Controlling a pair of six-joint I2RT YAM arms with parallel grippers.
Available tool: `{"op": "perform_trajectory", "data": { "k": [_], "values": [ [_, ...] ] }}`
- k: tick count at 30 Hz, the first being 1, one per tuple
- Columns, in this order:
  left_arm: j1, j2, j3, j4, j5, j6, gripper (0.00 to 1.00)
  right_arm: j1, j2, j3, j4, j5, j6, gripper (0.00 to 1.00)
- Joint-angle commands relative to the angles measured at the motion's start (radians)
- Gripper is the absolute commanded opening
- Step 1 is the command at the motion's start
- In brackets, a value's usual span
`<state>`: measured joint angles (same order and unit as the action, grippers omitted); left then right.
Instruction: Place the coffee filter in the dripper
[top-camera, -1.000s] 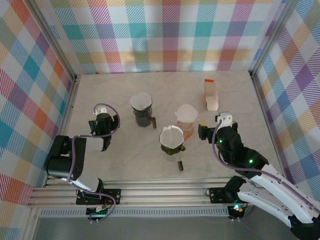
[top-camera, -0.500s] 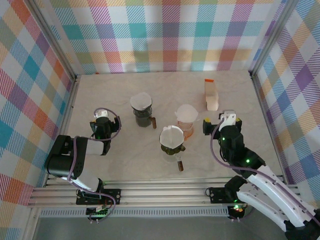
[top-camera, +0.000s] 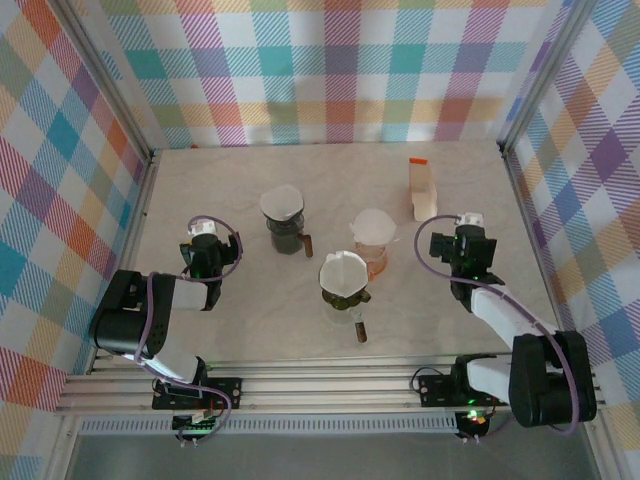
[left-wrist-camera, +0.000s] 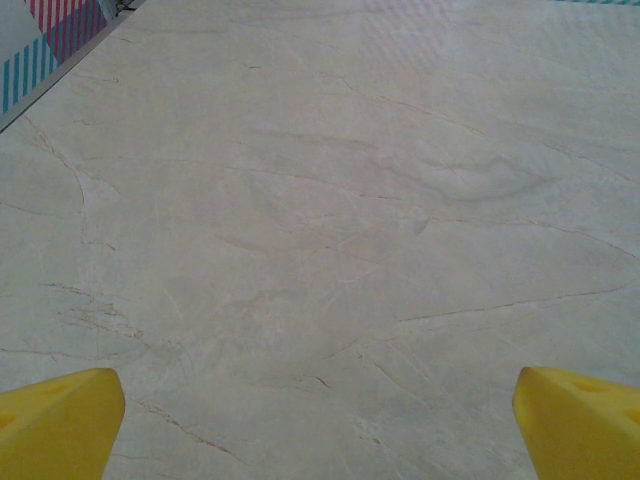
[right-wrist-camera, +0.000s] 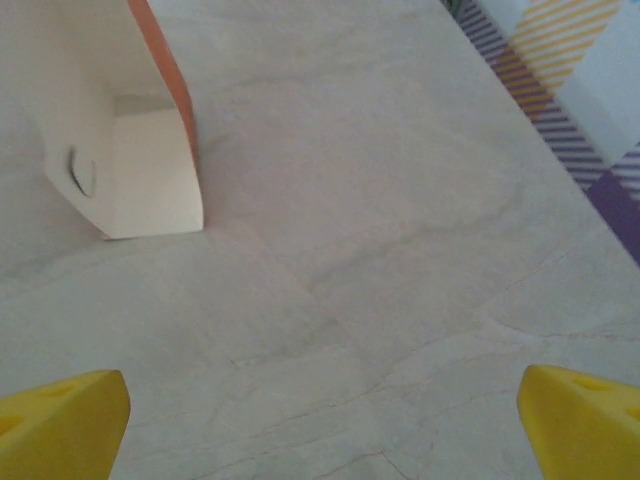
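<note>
Three drippers stand mid-table, each with a white coffee filter in its top: a dark dripper (top-camera: 285, 232) with filter (top-camera: 282, 203), an orange dripper (top-camera: 374, 258) with filter (top-camera: 373, 226), and a clear dripper (top-camera: 345, 300) with filter (top-camera: 343, 272). My left gripper (top-camera: 203, 238) is left of the dark dripper, open over bare table (left-wrist-camera: 320, 430), its yellow fingertips (left-wrist-camera: 60, 425) far apart. My right gripper (top-camera: 468, 228) is right of the orange dripper, open (right-wrist-camera: 320, 430) with nothing between its fingertips (right-wrist-camera: 60, 420).
A white carton with an orange edge (top-camera: 423, 190) stands at the back right, just ahead and left of the right gripper (right-wrist-camera: 130, 150). Checked walls (top-camera: 320, 70) close in the back and both sides of the marble table (top-camera: 240, 320).
The right arm has pulled back from the orange dripper and swung right, its gripper now facing the carton. The left gripper has barely moved.
</note>
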<state>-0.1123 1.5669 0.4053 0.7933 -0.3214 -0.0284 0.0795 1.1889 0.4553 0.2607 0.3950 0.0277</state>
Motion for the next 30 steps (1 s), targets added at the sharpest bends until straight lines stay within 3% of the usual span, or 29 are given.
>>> {"op": "perform_trajectory", "data": {
  "k": [1, 4, 6, 9, 11, 14, 30],
  "values": [
    [0.008, -0.005, 0.0, 0.038, 0.015, 0.014, 1.0, -0.014, 0.066, -0.027, 0.216, -0.144, -0.039, 0.99],
    [0.008, -0.005, -0.001, 0.039, 0.016, 0.014, 1.0, -0.016, 0.167, -0.06, 0.423, -0.201, -0.047, 0.99],
    [0.007, -0.005, -0.001, 0.038, 0.015, 0.015, 1.0, -0.019, 0.215, -0.003, 0.36, -0.232, -0.028, 0.99],
    [0.006, -0.005, -0.001, 0.038, 0.015, 0.015, 1.0, -0.018, 0.319, -0.018, 0.525, -0.278, -0.033, 0.99],
    [0.006, -0.005, 0.0, 0.038, 0.016, 0.013, 1.0, -0.052, 0.317, -0.006, 0.477, -0.317, 0.001, 0.99],
    [0.008, -0.005, -0.002, 0.038, 0.016, 0.014, 1.0, -0.074, 0.356, -0.058, 0.615, -0.375, -0.004, 0.99],
    [0.006, -0.005, 0.0, 0.038, 0.015, 0.013, 1.0, -0.072, 0.345, -0.05, 0.58, -0.366, -0.004, 0.99]
  ]
}}
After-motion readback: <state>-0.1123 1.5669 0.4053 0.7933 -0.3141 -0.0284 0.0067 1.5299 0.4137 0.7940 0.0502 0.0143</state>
